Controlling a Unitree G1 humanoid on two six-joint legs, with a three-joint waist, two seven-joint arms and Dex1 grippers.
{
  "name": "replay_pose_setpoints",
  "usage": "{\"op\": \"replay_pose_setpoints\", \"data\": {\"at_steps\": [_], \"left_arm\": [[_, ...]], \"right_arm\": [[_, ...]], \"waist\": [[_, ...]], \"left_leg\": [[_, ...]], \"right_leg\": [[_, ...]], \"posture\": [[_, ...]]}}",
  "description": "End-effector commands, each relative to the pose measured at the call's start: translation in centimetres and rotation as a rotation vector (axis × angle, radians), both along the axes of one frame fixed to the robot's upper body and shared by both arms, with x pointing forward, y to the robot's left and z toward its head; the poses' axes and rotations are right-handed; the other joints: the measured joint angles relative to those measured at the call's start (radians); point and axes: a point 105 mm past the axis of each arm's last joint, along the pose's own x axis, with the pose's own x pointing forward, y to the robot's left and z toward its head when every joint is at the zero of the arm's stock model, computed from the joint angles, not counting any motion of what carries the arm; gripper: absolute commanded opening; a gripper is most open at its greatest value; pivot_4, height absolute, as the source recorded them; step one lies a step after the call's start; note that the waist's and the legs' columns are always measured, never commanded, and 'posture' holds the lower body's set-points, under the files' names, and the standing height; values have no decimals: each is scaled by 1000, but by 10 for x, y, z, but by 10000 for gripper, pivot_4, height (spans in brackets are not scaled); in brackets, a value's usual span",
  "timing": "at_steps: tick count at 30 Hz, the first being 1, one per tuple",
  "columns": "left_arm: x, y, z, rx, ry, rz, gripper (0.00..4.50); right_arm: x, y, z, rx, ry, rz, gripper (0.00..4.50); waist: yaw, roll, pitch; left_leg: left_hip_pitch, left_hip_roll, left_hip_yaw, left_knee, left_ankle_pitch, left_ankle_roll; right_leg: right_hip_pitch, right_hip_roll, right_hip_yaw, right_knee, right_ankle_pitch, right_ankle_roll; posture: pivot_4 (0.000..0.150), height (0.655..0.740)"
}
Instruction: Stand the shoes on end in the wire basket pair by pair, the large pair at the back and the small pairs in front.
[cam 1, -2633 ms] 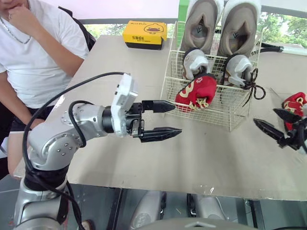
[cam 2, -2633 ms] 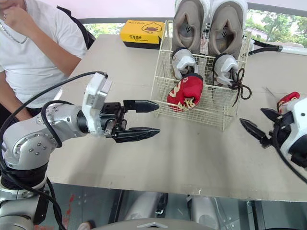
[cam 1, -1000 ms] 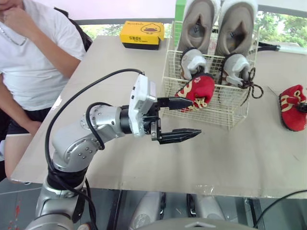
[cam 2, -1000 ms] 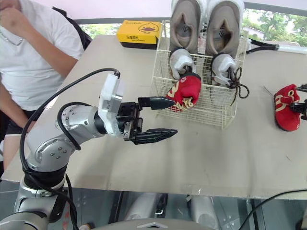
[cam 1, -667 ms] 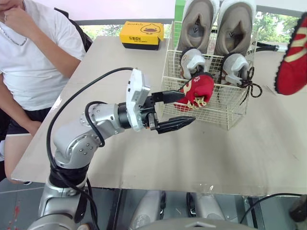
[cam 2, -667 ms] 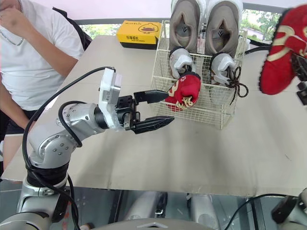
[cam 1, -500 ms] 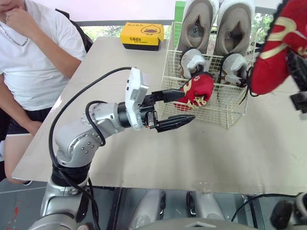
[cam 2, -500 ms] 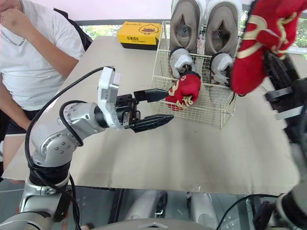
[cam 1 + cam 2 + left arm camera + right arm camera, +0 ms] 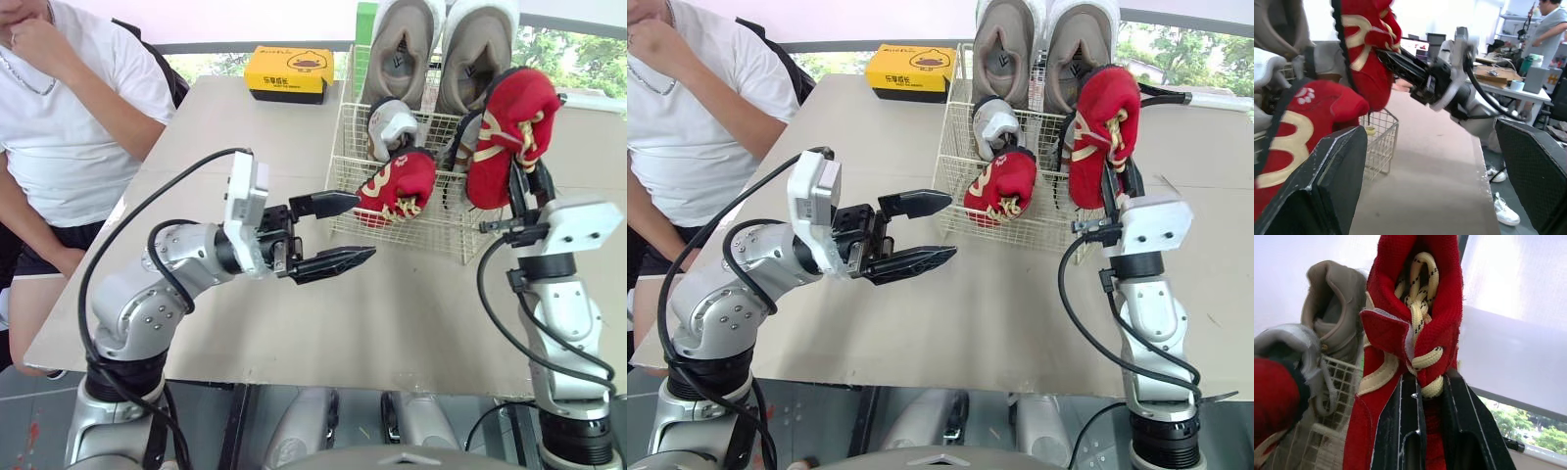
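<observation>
A white wire basket [image 9: 345, 147] stands on the table. A large tan pair [image 9: 397, 49] stands on end at its back, a small grey shoe [image 9: 392, 122] sits in front of that, and one red shoe [image 9: 402, 186] leans at the front left. My right gripper [image 9: 524, 181] is shut on the second red shoe [image 9: 509, 127], holding it upright over the basket's front right part, where it hides most of the other grey shoe. The fingers [image 9: 1405, 421] clamp that shoe's laced tongue. My left gripper [image 9: 364, 227] is open and holds nothing, just left of the basket's front.
A yellow box [image 9: 289, 70] lies at the table's far edge, left of the basket. A person in a white shirt [image 9: 69, 117] sits at the table's left side. The table's near edge [image 9: 294, 364] runs below both arms.
My right gripper has lifted the red shoe off the table at the right and carried it leftwards to the basket's front right. My left gripper has drawn back a little from the basket.
</observation>
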Motion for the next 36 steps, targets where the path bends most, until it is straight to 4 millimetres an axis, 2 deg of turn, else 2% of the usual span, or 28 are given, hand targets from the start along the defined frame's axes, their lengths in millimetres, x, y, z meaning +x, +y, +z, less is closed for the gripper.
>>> {"op": "replay_pose_setpoints", "data": {"at_steps": [1, 5, 7, 11, 13, 17, 22, 25, 28, 32, 36], "left_arm": [[-7, 4, 8, -13, -45, 7, 45000], [-10, 9, 3, -14, -42, 22, 45000], [-10, 11, 2, -13, -42, 31, 45000], [-9, 12, -4, -7, -38, 43, 45000], [-9, 13, -7, 2, -33, 45, 45000], [-6, 15, -12, 22, -8, 65, 45000], [2, 14, -26, 35, 50, 117, 45000], [4, 11, -29, 20, 83, 141, 45000], [8, 11, -38, 69, 96, 187, 45000], [9, 15, -48, 121, 108, 211, 45000], [-3, 27, -61, 205, 128, 195, 45000]], "right_arm": [[4, 8, -33, 10, 66, 33, 1063], [14, 4, -71, 29, 150, 14, 1063], [17, 1, -80, 67, 173, 13, 1063], [17, 5, -93, 110, 230, 98, 14776], [11, 6, -90, 112, 245, 147, 25627], [-13, 8, -74, 42, 280, 259, 44142], [-40, -2, -39, -95, 325, 349, 44699], [-53, -3, -27, -156, 408, 439, 44699], [-70, -2, -24, -231, 537, 587, 44699], [-80, -21, -34, -316, 706, 674, 44699], [-83, -60, -43, -360, 806, 626, 44699]], "waist": [[-1, 0, 0], [-2, 0, 0], [-2, -1, 0], [-3, -3, -2], [-3, -3, -2], [1, -3, -2], [1, -1, 0], [2, -1, 0], [6, -2, 0], [13, -2, 1], [24, -2, 1]], "left_leg": [[5, 0, 0, -1, 0, 0], [8, 0, 0, -1, 0, 1], [11, 0, 0, -1, -1, 2], [16, 0, 0, -2, -3, 4], [18, 0, 0, -2, -3, 5], [18, 1, -1, -3, -3, 5], [16, 1, 0, -3, -4, 6], [12, 1, -1, -3, -4, 6], [7, 1, -3, -3, -4, 6], [5, 2, -4, -3, -5, 9], [3, 2, -4, -3, -7, 11]], "right_leg": [[6, 0, 0, -1, 0, 0], [8, 0, 0, -1, 0, 0], [9, 0, 0, -1, 0, 0], [15, 0, 1, -1, -1, -1], [16, 0, 2, -1, -2, -3], [17, 0, 1, -1, -2, -3], [15, -1, 1, -4, -3, -3], [13, -1, 0, -5, -1, -1], [11, -1, -3, -7, -1, -1], [12, -2, -6, -12, -1, 0], [12, -2, -6, -16, -1, 0]], "posture": [[1500, 7400], [1500, 7400], [1500, 7400], [1500, 7400], [1500, 7400], [1500, 7400], [1500, 7400], [1500, 7400], [1500, 7400], [1500, 7400], [1500, 7400]]}}
